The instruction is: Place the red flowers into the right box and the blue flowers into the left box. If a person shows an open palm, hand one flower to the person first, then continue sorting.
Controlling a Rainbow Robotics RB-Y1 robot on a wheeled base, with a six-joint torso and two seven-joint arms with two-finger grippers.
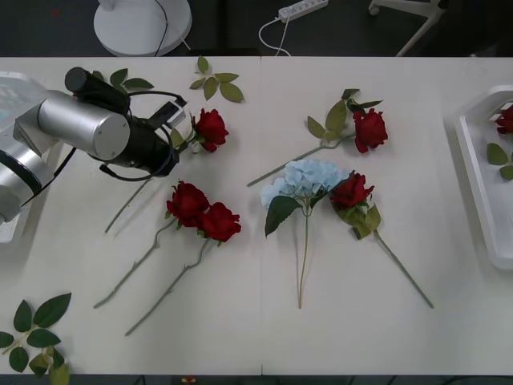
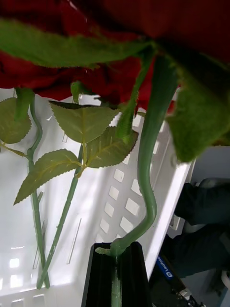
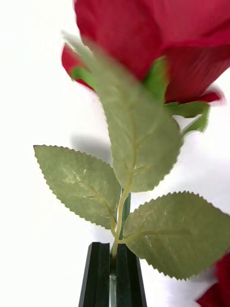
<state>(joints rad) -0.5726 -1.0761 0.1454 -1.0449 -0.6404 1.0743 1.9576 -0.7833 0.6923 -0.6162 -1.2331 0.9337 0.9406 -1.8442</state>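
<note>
Gripping a rose stem (image 3: 125, 211) between its closed black fingers, the left gripper (image 1: 172, 132) sits over the table's (image 1: 256, 337) far left, its red bloom (image 1: 211, 128) just beside it. The right gripper (image 2: 115, 276) likewise pinches a rose stem (image 2: 146, 168) above the right box (image 1: 481, 184), where another red rose (image 1: 506, 119) seems to lie at the frame edge. Between them on the table lie a pair of red roses (image 1: 204, 212), two more red roses (image 1: 361, 160) and a blue flower (image 1: 309, 178).
</note>
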